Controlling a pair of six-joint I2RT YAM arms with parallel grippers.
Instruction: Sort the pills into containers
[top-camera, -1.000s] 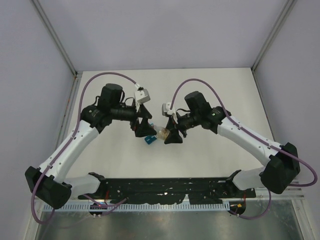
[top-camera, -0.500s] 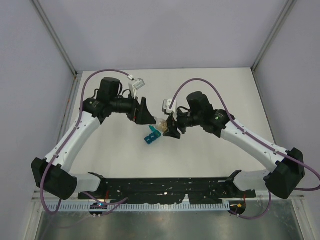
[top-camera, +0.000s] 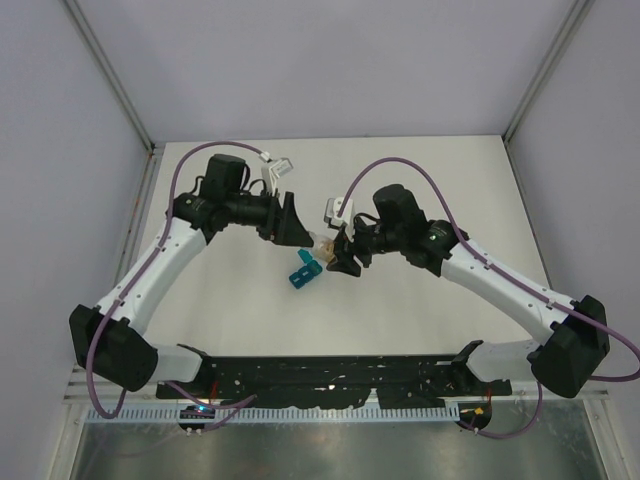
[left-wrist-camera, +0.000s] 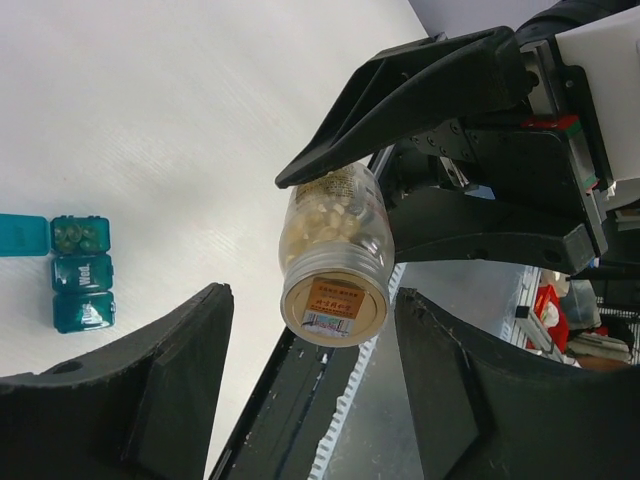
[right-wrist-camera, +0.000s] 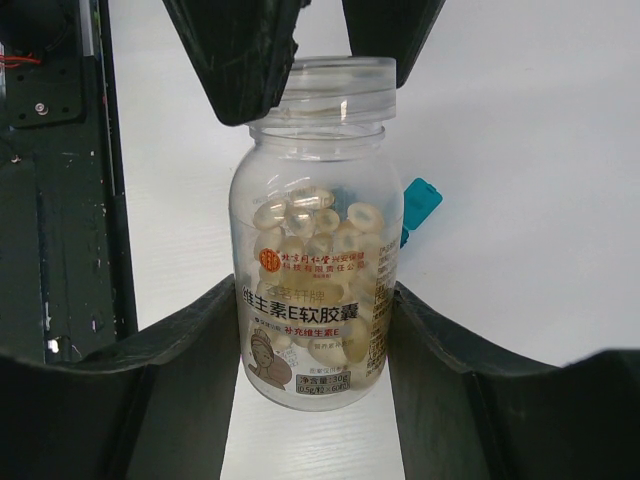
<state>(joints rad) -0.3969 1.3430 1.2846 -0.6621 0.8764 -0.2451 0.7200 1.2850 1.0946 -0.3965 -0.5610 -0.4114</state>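
A clear bottle (right-wrist-camera: 315, 250) full of pale pills (right-wrist-camera: 315, 225) is held roughly on its side above the table, my right gripper (right-wrist-camera: 315, 290) shut on its lower body. Its clear cap (right-wrist-camera: 335, 85) is on. In the left wrist view the cap (left-wrist-camera: 335, 308) sits between the fingers of my left gripper (left-wrist-camera: 310, 295), a gap showing on each side, so that gripper is open. The containers (left-wrist-camera: 82, 272), a teal strip of three compartments, lie on the table below the bottle (top-camera: 322, 243), the end lid flipped open. From above the strip (top-camera: 303, 272) is just in front of both grippers.
A black slotted rail (top-camera: 330, 375) runs along the near edge of the white table, with the arm bases at its ends. Grey walls and metal frame posts (top-camera: 120, 95) close in the sides and back.
My right gripper kept the bottle above the table and tilted it toward the left arm. My left gripper swung in around the cap and its fingers have narrowed.
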